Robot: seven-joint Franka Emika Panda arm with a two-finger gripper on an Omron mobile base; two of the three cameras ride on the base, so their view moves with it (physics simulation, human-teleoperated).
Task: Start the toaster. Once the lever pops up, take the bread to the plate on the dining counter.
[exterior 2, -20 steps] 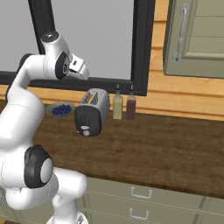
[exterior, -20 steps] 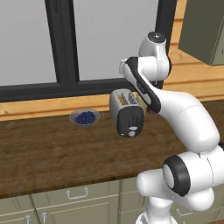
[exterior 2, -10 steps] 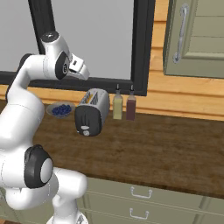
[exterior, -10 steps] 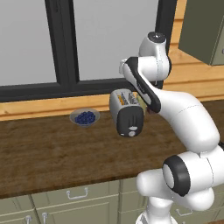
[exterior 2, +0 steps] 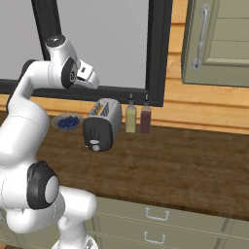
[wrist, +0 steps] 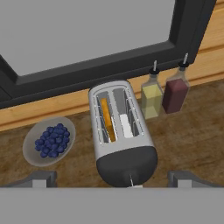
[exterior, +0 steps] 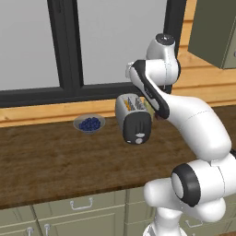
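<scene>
Nothing has moved since the earlier frames: arm, toaster and bowl sit exactly as they did.

From the left base view, the toaster (exterior: 133, 118) stands on the wood worktop (exterior: 55, 161) just right of the bowl of blueberries (exterior: 89, 124), its black end panel facing the robot; the arm's wrist hangs above and behind it.

From the right base view, the toaster (exterior 2: 102, 124) sits left of two bottles (exterior 2: 137, 116), below the raised wrist.

From the hand view, the gripper (wrist: 112, 178) hovers with jaws spread wide and empty, straight over the toaster (wrist: 121, 131). Its long axis runs toward the window; the bread (wrist: 106, 119) sits in the left slot. The lever (wrist: 131, 179) lies at the near end, between the fingertips, so the coming move is probably a descent onto it.
</scene>
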